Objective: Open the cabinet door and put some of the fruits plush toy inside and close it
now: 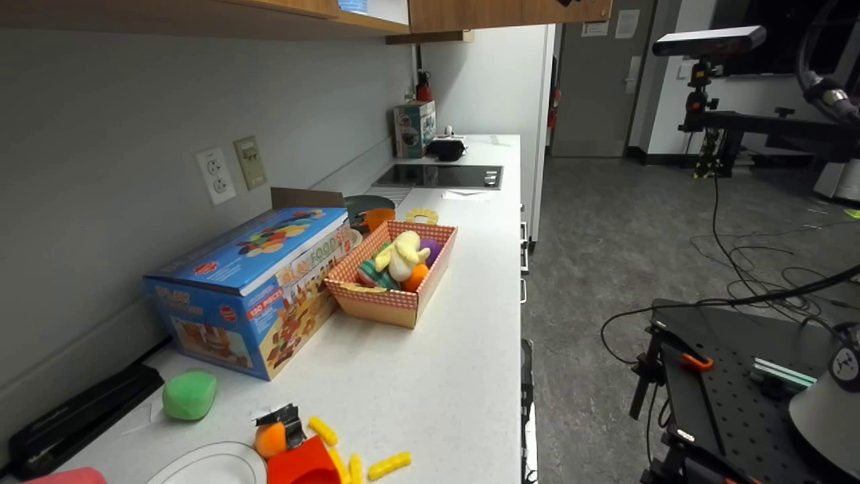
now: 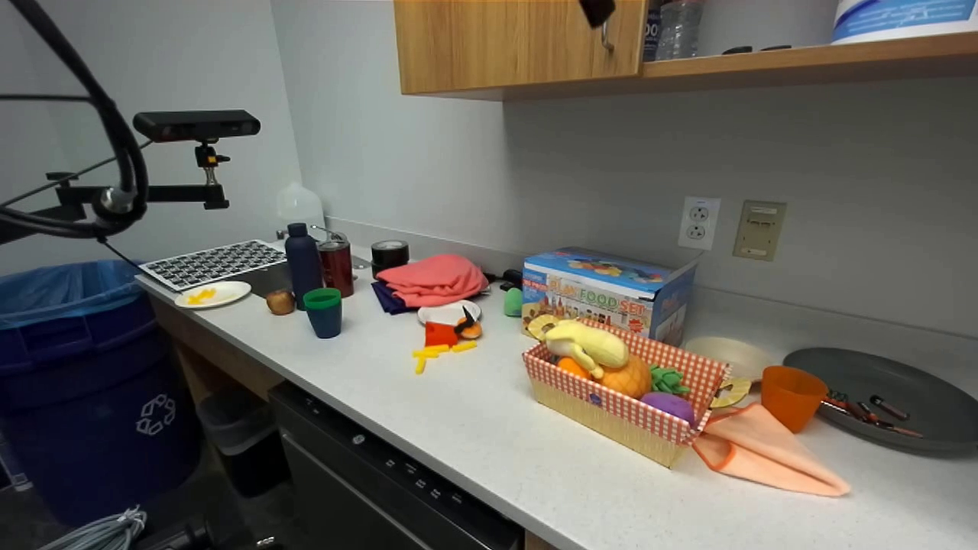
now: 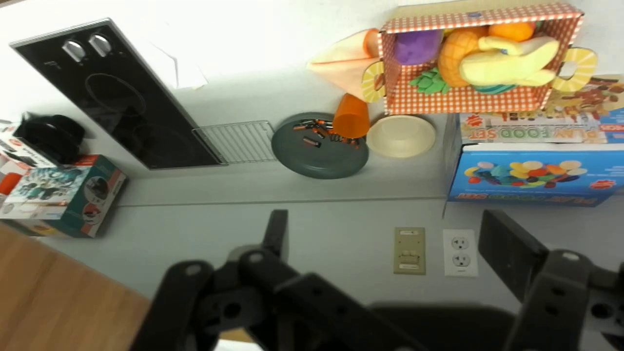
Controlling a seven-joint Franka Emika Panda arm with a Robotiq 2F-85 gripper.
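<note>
Plush fruits (image 2: 628,376): assorted, heaped in a red-checked basket (image 2: 603,422) on the desk (image 2: 474,428); banana (image 3: 509,66) uppermost, partly over the pineapple (image 3: 456,56), with purple piece (image 3: 418,46) and orange (image 3: 512,30) close by. Door (image 1: 463,15): only its lower part in view, shut; open shelf (image 2: 795,58) adjoining. Tool (image 3: 390,236): high above the desk, fingers well apart, nothing between. Step in hand, by judgement: fetching a first fruit. Best handling: come down over the banana, set the fingers across its narrow body, squeeze lightly since it looks soft, then lift straight past the rim before turning toward the shelf. Obstructions: the basket's walls, with yellow rings (image 3: 587,68) at its ends; blue box (image 2: 592,302) just beside, contact not certain; white tub (image 2: 905,21) on the shelf, likely to crowd any fruit placed there. Also nearby: orange cup (image 2: 793,397), grey plate (image 2: 932,401), cream bowl (image 2: 726,355), peach cloth (image 2: 772,454).
</note>
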